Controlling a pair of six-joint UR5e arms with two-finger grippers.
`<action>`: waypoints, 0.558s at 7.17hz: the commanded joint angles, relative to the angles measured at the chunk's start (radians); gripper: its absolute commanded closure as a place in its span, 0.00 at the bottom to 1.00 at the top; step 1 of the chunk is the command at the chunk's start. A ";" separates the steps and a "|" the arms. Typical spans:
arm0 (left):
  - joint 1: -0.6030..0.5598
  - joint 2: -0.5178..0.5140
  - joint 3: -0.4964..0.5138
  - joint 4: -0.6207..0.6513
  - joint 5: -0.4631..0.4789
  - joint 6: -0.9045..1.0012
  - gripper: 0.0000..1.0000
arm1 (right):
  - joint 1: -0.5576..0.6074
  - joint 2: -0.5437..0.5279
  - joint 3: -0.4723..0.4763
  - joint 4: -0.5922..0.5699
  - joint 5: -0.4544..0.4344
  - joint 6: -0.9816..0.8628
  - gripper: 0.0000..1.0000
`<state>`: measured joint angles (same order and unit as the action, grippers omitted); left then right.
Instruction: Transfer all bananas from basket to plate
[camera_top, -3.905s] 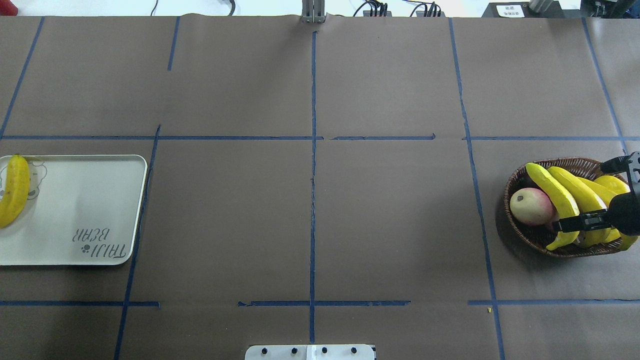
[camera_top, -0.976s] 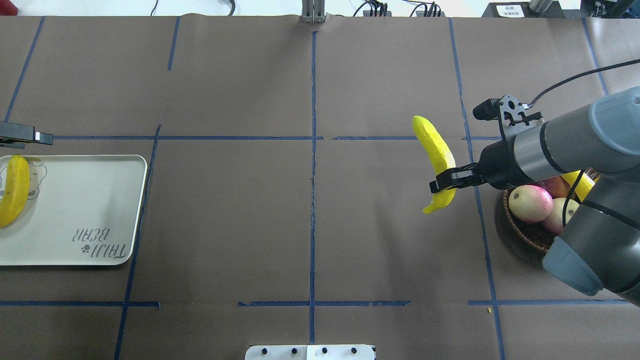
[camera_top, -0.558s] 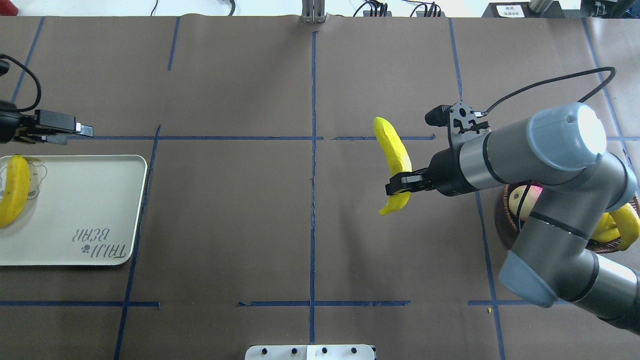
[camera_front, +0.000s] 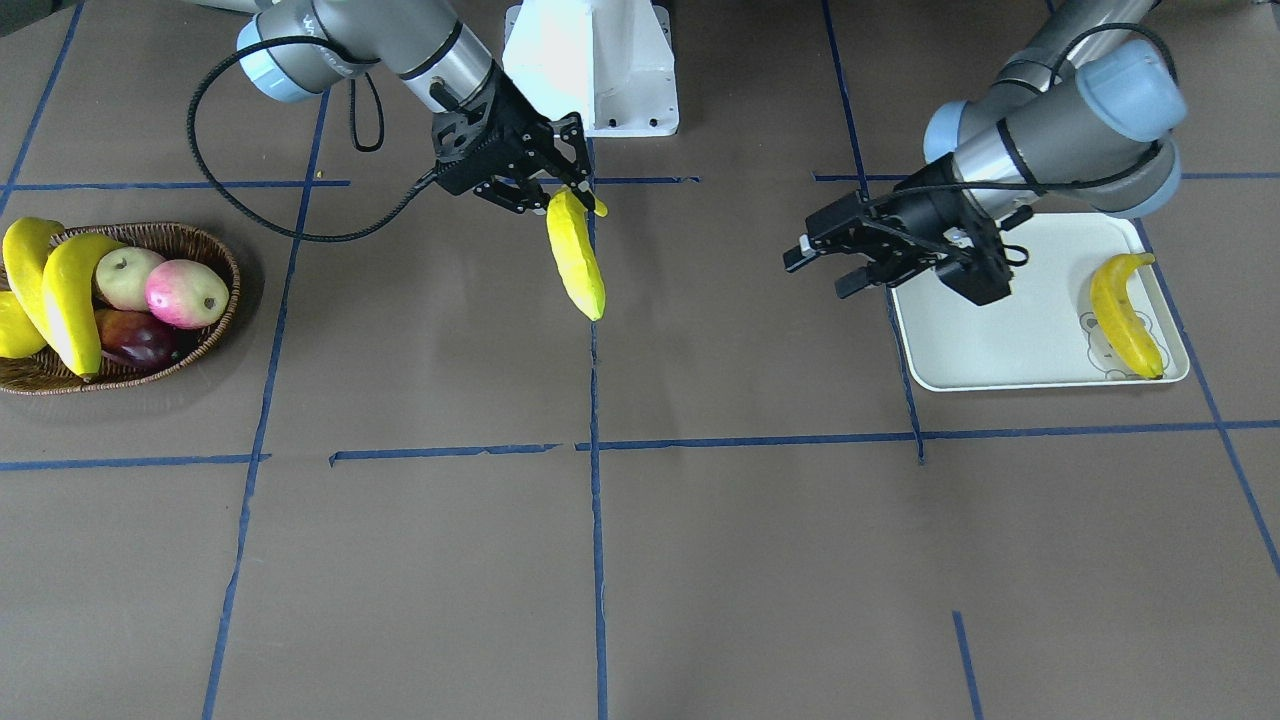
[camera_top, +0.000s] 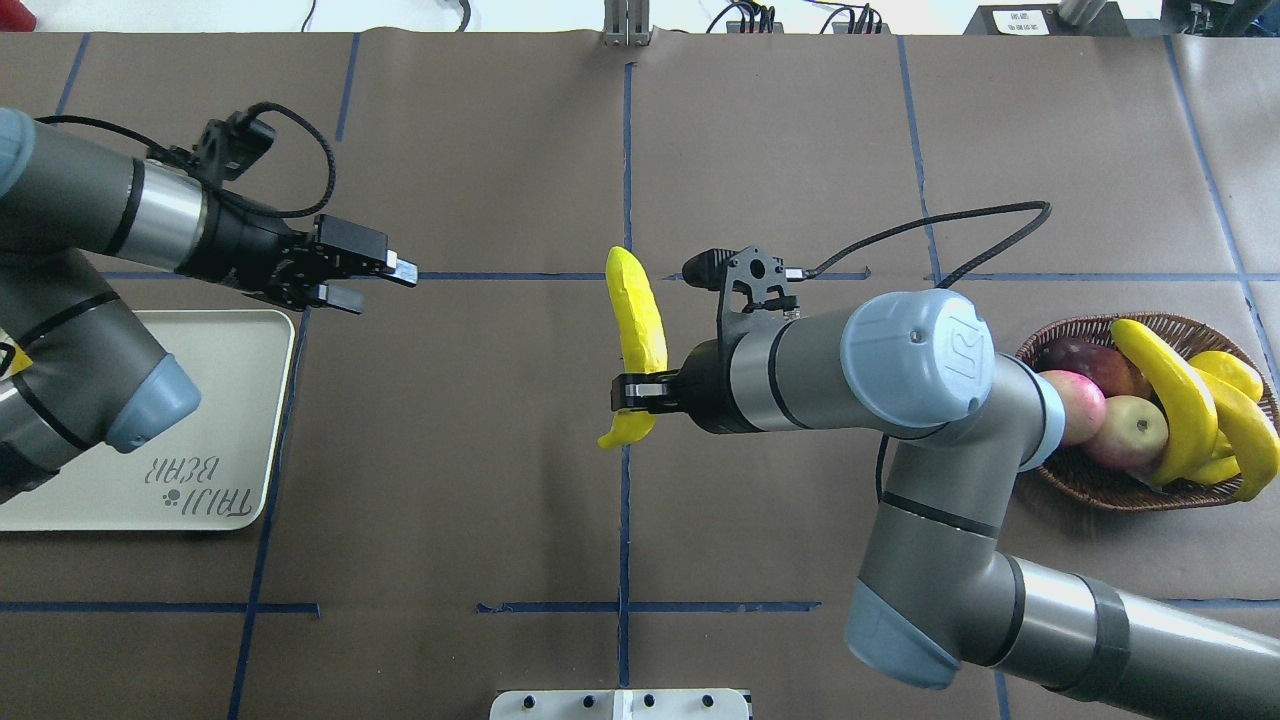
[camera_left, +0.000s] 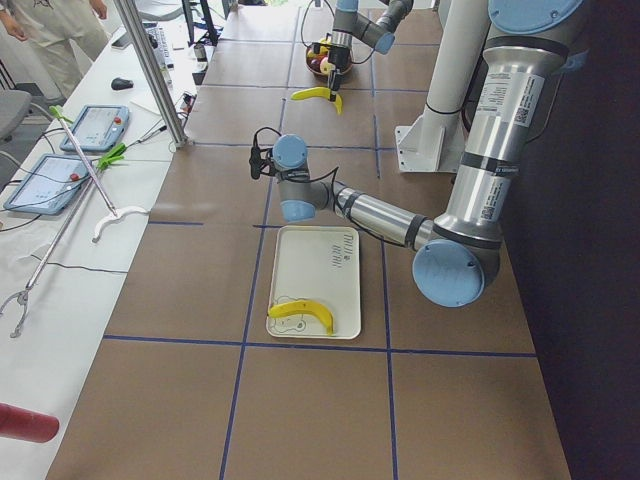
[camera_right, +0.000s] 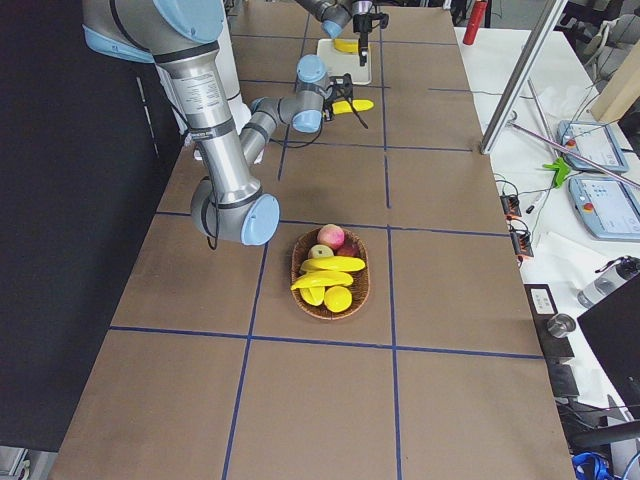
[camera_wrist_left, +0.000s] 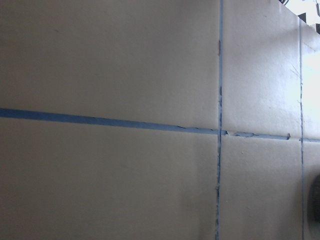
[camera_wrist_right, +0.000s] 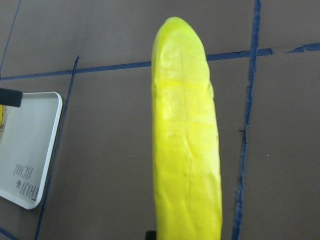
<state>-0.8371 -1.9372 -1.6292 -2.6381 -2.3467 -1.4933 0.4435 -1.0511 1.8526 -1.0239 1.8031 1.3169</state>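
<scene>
My right gripper (camera_top: 632, 392) is shut on the lower part of a long yellow banana (camera_top: 636, 322) and holds it above the table's centre line. It also shows in the front view (camera_front: 577, 262) and fills the right wrist view (camera_wrist_right: 186, 150). My left gripper (camera_top: 383, 288) is open and empty, just past the far right corner of the white plate (camera_top: 215, 400), pointing at the held banana. One banana (camera_front: 1125, 315) lies on the plate (camera_front: 1000, 345). More bananas (camera_top: 1168, 402) lie in the wicker basket (camera_top: 1100, 492) at the right.
The basket also holds a pink-red fruit (camera_top: 1078, 405), a pale apple (camera_top: 1135, 432) and a dark fruit (camera_top: 1070, 355). Blue tape lines cross the brown table cover. The robot's white base (camera_front: 592, 70) stands at the near middle edge.
My right arm lifted a banana out of the basket and carried it left to the table's middle. My left arm came in from the left, over the plate, toward the middle.
</scene>
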 joint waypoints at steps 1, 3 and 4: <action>0.052 -0.086 0.002 0.003 0.003 -0.059 0.00 | -0.037 0.106 -0.082 -0.002 -0.072 0.048 0.98; 0.087 -0.115 0.002 0.010 0.035 -0.076 0.00 | -0.055 0.170 -0.134 -0.002 -0.103 0.076 0.98; 0.111 -0.129 0.003 0.015 0.065 -0.084 0.00 | -0.061 0.189 -0.144 -0.002 -0.105 0.077 0.98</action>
<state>-0.7528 -2.0493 -1.6270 -2.6284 -2.3131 -1.5671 0.3911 -0.8911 1.7281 -1.0261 1.7056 1.3868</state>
